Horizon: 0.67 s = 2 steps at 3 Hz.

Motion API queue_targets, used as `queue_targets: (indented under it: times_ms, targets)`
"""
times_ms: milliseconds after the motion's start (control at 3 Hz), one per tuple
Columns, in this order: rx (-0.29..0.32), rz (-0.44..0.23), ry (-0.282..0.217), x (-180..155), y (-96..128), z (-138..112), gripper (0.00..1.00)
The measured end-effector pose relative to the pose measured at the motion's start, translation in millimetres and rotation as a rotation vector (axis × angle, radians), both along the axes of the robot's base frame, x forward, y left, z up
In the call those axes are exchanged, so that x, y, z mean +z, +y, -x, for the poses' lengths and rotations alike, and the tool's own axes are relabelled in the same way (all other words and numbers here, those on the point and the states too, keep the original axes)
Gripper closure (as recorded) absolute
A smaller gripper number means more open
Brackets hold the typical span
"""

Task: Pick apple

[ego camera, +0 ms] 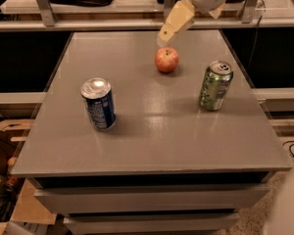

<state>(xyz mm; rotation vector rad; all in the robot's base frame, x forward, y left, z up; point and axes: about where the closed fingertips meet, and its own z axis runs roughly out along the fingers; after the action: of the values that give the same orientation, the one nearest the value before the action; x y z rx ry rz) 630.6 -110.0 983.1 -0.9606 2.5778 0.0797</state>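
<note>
Red-orange apple (pixel 166 59) at back of grey bench (pixel 152 136) | gripper (pixel 163 37) hovers just above it | grip state: open | blue can (pixel 99 104) left, green can (pixel 215 85) right

Cream claw (pixel 164 37) by red-orange apple (pixel 166 59) — blue can (pixel 98 104), green can (pixel 215 85).

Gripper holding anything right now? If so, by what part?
Nothing is held. The gripper hovers just above and behind the apple, which sits untouched on the table.
</note>
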Motion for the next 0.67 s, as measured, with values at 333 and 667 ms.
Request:
queue_targets:
  times_ms: [333, 667]
  targets:
    - [-0.078, -0.041, 0.053, -6, 25, -27, 0.0]
    - [-0.222, -0.096, 0.117, -22, 42, -45, 0.0]
